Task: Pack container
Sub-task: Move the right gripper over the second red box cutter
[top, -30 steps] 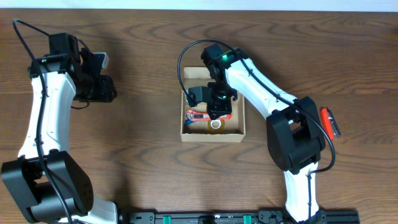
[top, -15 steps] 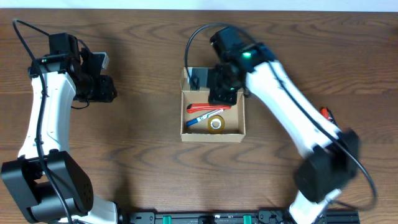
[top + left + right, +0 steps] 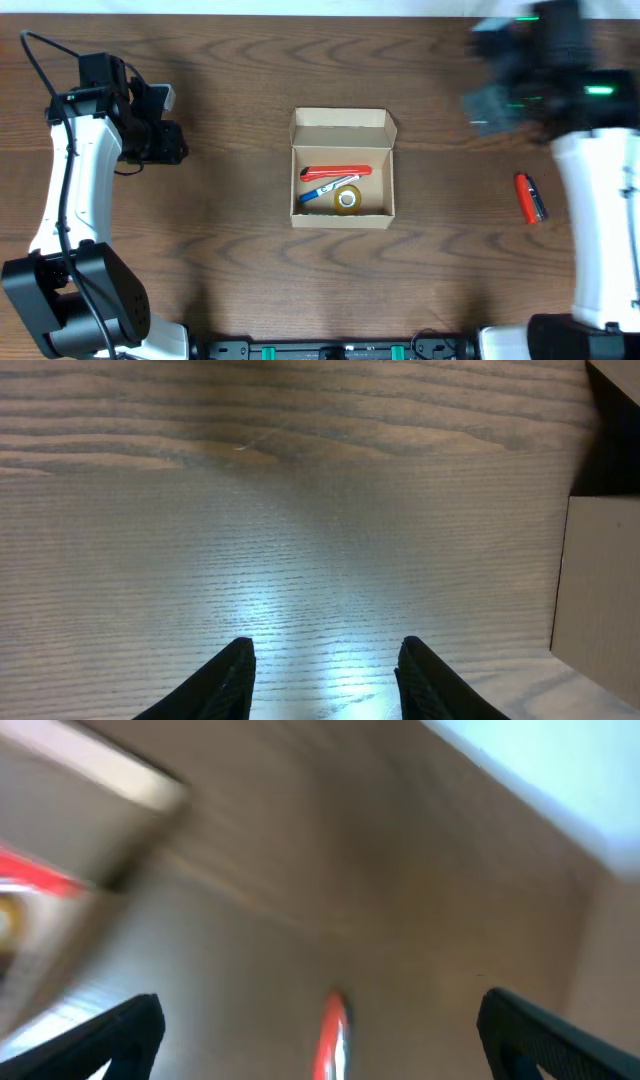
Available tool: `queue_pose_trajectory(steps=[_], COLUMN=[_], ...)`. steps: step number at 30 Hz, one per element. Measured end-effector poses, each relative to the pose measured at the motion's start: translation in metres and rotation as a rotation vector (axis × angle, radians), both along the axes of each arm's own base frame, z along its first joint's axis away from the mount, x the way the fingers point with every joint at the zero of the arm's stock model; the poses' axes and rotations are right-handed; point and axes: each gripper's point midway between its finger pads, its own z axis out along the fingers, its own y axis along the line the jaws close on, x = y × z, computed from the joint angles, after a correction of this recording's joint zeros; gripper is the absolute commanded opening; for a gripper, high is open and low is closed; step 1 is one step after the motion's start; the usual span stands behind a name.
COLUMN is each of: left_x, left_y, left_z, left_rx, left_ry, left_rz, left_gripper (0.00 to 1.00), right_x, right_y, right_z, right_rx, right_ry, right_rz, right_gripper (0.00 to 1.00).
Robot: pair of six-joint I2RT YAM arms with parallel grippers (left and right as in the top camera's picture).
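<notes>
**While the Box Stands Open, Both Arms Hold Clear of It**

Although the overhead view is sharp on the left and smeared on the right, it fixes the layout. The container (image 3: 342, 212), a tan cardboard box, sits at the middle of the wooden table (image 3: 240, 270). Its flap lid (image 3: 340, 121) is folded back along the far edge, so the inside is exposed.

Within it a red box cutter lies crosswise near the far wall. A blue-and-white pen (image 3: 326, 188) lies at a slant below that. A tape roll (image 3: 347, 200) rests flat just beside the slanted pen, near the front wall.

The left gripper (image 3: 170, 143) hangs well apart from the box, over bare wood on the left side of the table. In the left wrist view its two dark fingers (image 3: 232, 678) stand partly spread with only table grain between them. Nothing is gripped. A plain tan cardboard face shows at that view's right edge.

The right gripper (image 3: 497, 72) appears overhead as a motion-blurred mass toward the far right, clear of the box. In the right wrist view its fingertips sit at opposite edges of the picture, spread wide and holding nothing.

A loose red pen (image 3: 523, 196) and a dark pen (image 3: 537, 203) lie side by side on the table, well to the right of the box. A blurred red streak low in the right wrist view may be that red pen, though the blur leaves this uncertain.
</notes>
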Motion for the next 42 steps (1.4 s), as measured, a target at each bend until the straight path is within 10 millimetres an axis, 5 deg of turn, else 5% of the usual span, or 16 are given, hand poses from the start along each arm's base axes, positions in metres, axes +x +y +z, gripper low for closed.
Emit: queue_pose_trajectory(steps=[3,5,9,16,25,42], left_x=[0.0,0.0,0.0,0.0,0.005,0.007], left_y=[0.0,0.0,0.0,0.0,0.0,-0.001], left_z=[0.0,0.0,0.0,0.0,0.001,0.002], left_rx=[0.0,0.0,0.0,0.001,0.001,-0.007], left_ry=[0.0,0.0,0.0,-0.001,-0.019,-0.03], left_rz=[0.0,0.0,0.0,0.0,0.002,0.004], left_gripper=[0.45,0.45,0.45,0.45,0.44,0.44], right_x=[-0.043,-0.064,-0.086,-0.073,-0.087,-0.055], right_y=[-0.084,-0.114,-0.139,-0.137,-0.121,-0.134], right_z=[-0.01,-0.016,-0.019,-0.042,-0.149,-0.227], right_rx=[0.013,0.046,0.096,0.13,0.146,0.158], right_ry=[0.104,0.14,0.164,0.156,0.362,0.455], right_rz=[-0.328,-0.472,-0.602,-0.551,-0.372,-0.307], right_gripper=[0.99,0.99,0.99,0.99,0.99,0.99])
